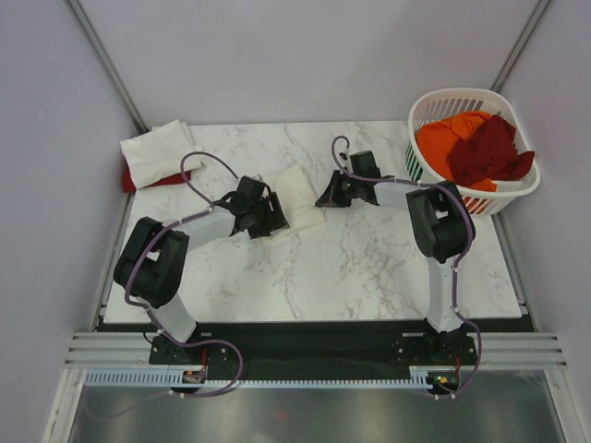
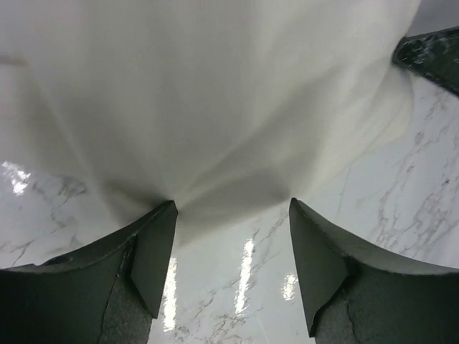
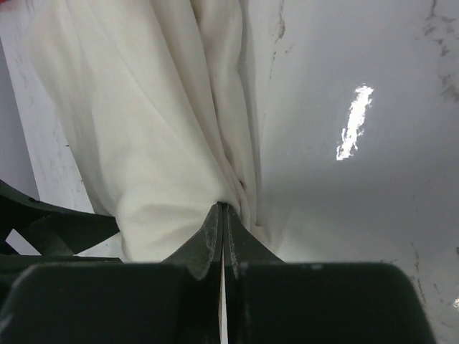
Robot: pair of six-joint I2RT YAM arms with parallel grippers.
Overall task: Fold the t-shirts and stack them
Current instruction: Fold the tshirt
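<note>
With the right gripper point(image 3: 224, 209) clamped on the cream-white t-shirt point(image 2: 215, 93), I close the spread left gripper point(image 2: 233, 215) only once cloth lies between its fingers point(image 2: 154, 258).

We see soft, matt cotton cloth in the cream-white t-shirt point(image 2: 215, 93), a smooth, glossy marble-look table point(image 2: 401, 201), a white slatted plastic laundry basket point(image 1: 434, 100), and matt dark plastic fingers point(image 2: 154, 251) on the left gripper point(image 2: 233, 215).

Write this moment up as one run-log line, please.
cream t-shirt: folded mid-table | right claw: shut on it | left claw: open, at its edge | basket: orange shirt, maroon shirt inside
</note>
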